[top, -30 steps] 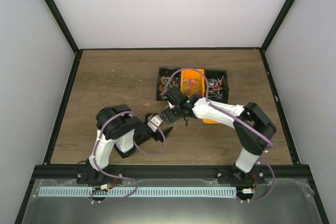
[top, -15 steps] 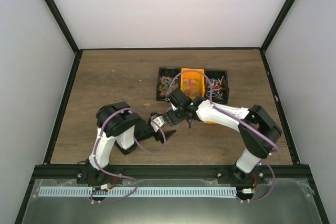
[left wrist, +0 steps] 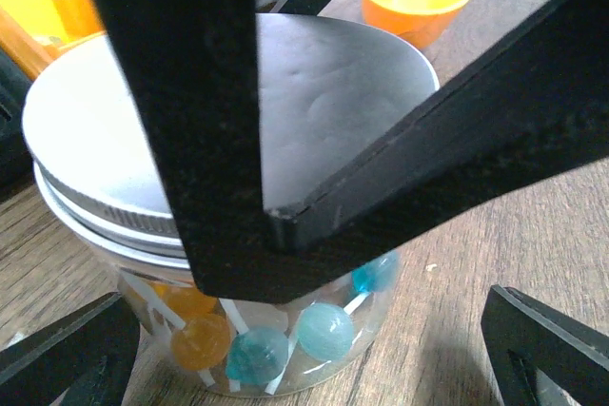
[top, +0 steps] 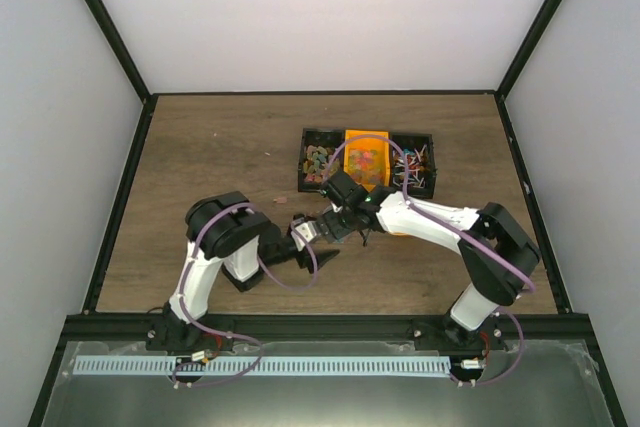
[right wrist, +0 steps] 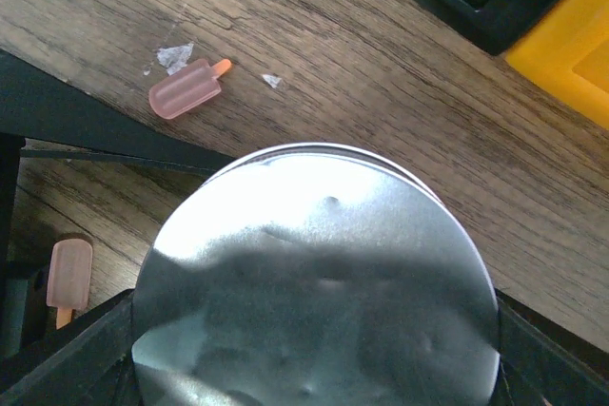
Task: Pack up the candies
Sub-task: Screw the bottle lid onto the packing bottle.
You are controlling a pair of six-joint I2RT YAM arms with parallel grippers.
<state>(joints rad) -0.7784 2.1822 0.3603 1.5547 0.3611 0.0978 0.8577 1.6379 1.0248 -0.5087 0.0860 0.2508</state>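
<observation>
Nearest to the bases, the L gripper (left wrist: 304, 299) stands fully open w/ nothing in it. Its two fingers are low on either side of the jar (left wrist: 285, 325), apart from the glass. So the jar lies straight ahead of the L jaws and between them, upright, its long axis vertical and across the line of closing. Inside are candies (left wrist: 324, 330) on white sticks, orange and teal.

On top sits the lid (left wrist: 90, 140), round and metal (if it is screwed home or only laid on, I cannot tell). The R gripper (right wrist: 312, 299) is directly above it, jaws spread wide, one finger at each side of the rim and seeming to press it. I judge that it has hold of the lid, not of the jar.

Near the jar, two pink pieces (right wrist: 186, 90) lie loose on the table (top: 200, 147). Further off is the scoop (left wrist: 419, 2), then the tray (top: 433, 162) w/ more candies in its compartments.

Judgement: the L arm is the nearer one for the jar body. It needs only to close on the glass, and then R could turn the lid w/o the jar spinning.
</observation>
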